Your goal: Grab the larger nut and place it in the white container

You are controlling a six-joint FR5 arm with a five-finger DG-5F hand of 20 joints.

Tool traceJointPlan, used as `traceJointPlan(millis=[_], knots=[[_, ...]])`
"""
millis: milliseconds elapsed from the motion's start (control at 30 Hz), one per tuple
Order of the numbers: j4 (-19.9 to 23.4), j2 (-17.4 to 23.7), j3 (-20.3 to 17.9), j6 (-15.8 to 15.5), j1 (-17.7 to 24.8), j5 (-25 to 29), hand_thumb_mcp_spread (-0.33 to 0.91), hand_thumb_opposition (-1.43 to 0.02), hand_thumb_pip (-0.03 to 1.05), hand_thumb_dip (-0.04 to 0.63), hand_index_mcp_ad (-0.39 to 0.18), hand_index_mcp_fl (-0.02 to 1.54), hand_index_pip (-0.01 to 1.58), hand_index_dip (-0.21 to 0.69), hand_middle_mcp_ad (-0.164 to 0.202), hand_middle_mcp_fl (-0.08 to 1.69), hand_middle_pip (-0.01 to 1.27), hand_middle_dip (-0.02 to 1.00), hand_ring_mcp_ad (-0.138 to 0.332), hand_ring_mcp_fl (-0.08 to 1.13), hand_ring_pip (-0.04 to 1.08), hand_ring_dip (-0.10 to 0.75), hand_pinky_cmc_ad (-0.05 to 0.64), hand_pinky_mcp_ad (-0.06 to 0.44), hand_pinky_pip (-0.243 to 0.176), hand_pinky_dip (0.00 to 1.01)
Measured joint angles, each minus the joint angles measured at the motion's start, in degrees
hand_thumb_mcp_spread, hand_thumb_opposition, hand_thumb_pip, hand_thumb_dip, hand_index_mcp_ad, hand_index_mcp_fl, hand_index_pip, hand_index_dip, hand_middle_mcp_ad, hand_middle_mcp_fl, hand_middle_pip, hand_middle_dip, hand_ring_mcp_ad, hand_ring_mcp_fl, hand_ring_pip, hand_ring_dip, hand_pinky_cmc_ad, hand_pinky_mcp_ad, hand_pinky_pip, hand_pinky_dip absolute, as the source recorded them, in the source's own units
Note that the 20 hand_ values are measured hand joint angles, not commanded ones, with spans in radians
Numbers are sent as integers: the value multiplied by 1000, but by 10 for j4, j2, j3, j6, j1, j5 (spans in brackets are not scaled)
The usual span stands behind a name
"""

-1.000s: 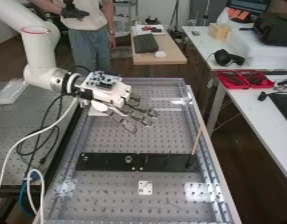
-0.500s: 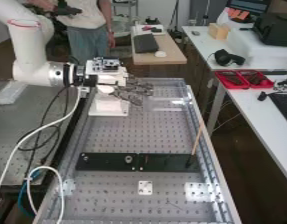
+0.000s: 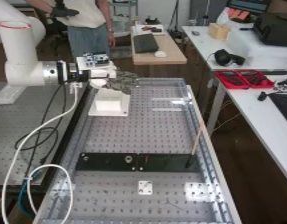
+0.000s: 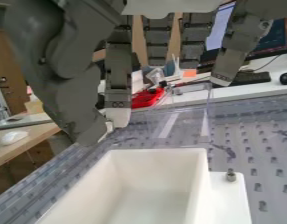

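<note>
High view, left to right. White arm [image 3: 26,74] comes in from the left, level at the wrist, white hose [image 3: 39,129] hanging from it in a loop. On the perforated desk [image 3: 153,135], two black plates lie end to end across the width. The left plate [image 3: 106,166] bears a small metal piece [image 3: 85,158] near its outer end and a larger, round metal piece [image 3: 128,159] near its inner end. Cannot tell whether this last is the larger nut.

White container [image 3: 111,103] stands farther up the desk, on a flat white base [image 3: 96,112]. Hand [image 3: 122,80] is in the air just over the container's far side. It is not grasping anything.

Small white square [image 3: 145,188] lies flat on the desk, nearer the camera than the plates. Right plate [image 3: 165,163] has a thin stick [image 3: 196,142] rising at a tilt near its outer end, the lower part dark. Beyond the desk's right edge, red trays [image 3: 243,80] sit on a white table [image 3: 253,114].

Wrist view: container is upright, open side up, inner walls and part of its floor in sight. Metal bolt [image 4: 231,175] stands on the base, just beside the container wall.
</note>
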Motion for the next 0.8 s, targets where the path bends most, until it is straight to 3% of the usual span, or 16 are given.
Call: traceJointPlan(millis=[333, 433, 500, 633, 800], knots=[[-7, -10, -4, -12, 15, 11, 335, -908, 784, 248, -98, 248, 1543, -40, 82, 9, 120, 168, 147, 7, 241, 91, 332, 283, -124, 747], [-22, -15, -3, -15, 20, 27, 333, -904, 843, 250, -103, 166, 1545, -51, 82, 9, 126, 164, 147, 7, 250, 89, 318, 284, -124, 759], [-30, -16, -3, -15, 21, 35, 339, -904, 906, 253, -136, 108, 1557, -56, 82, 9, 126, 161, 147, 9, 250, 75, 314, 284, -120, 763], [-44, -16, -3, -16, 24, 48, 335, -908, 908, 253, -169, 12, 1555, -77, 86, 7, 120, 155, 147, 5, 257, 75, 312, 284, -124, 777], [-57, -14, -3, -15, 25, 55, 302, -904, 908, 253, -168, 9, 1468, -133, 86, 7, 124, 155, 147, 5, 257, 73, 312, 284, -124, 789]])
